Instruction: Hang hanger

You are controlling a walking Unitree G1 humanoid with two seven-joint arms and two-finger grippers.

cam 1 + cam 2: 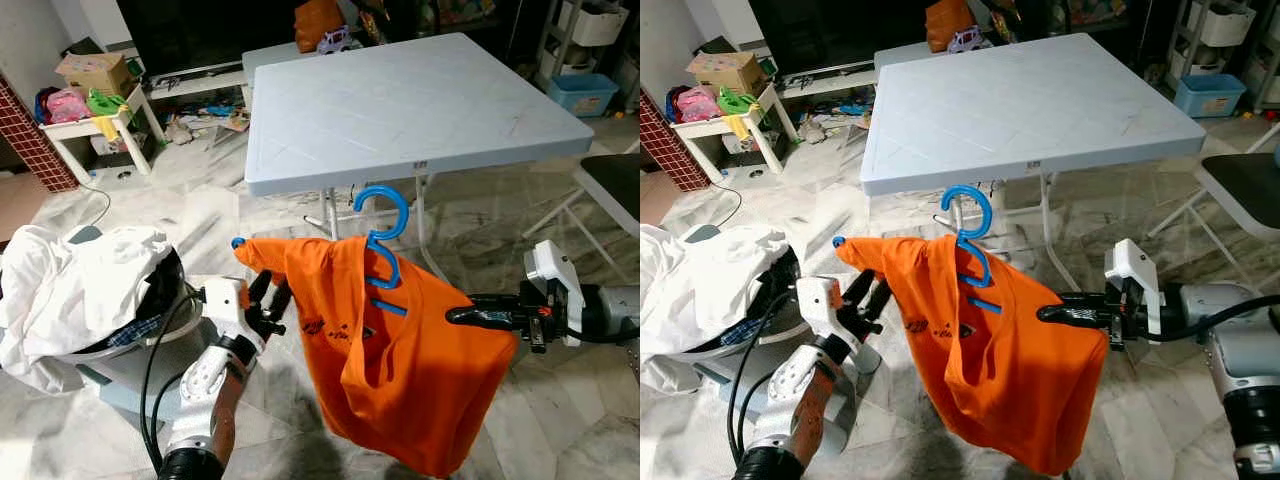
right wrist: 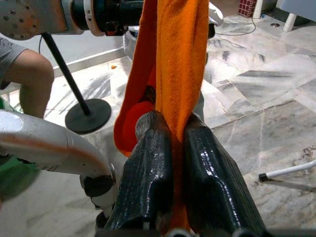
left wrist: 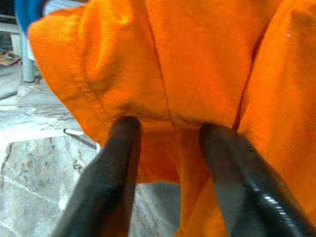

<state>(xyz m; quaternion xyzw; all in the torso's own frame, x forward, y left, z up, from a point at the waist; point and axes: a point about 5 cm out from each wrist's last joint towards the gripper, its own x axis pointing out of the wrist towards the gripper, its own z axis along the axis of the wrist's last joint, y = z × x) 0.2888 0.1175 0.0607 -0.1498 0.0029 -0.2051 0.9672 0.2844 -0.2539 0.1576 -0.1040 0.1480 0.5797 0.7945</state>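
Note:
An orange shirt (image 1: 400, 370) hangs on a blue hanger (image 1: 385, 215), held up in the air before me, with the hook upright above the collar. My right gripper (image 1: 455, 316) comes in from the right and is shut on the shirt's shoulder; the right wrist view shows its fingers (image 2: 148, 148) pinching the orange cloth. My left gripper (image 1: 268, 292) sits just below the shirt's other shoulder, near the hanger's blue tip (image 1: 238, 242). Its fingers (image 3: 121, 148) stand apart against the cloth, open, with a fold hanging between them.
A light blue folding table (image 1: 400, 100) stands right behind the hanger. A basket heaped with white clothes (image 1: 80, 290) is at my left. A black chair (image 1: 615, 185) is at the right. A person's leg (image 2: 27, 74) and a black stand base (image 2: 89, 116) are nearby.

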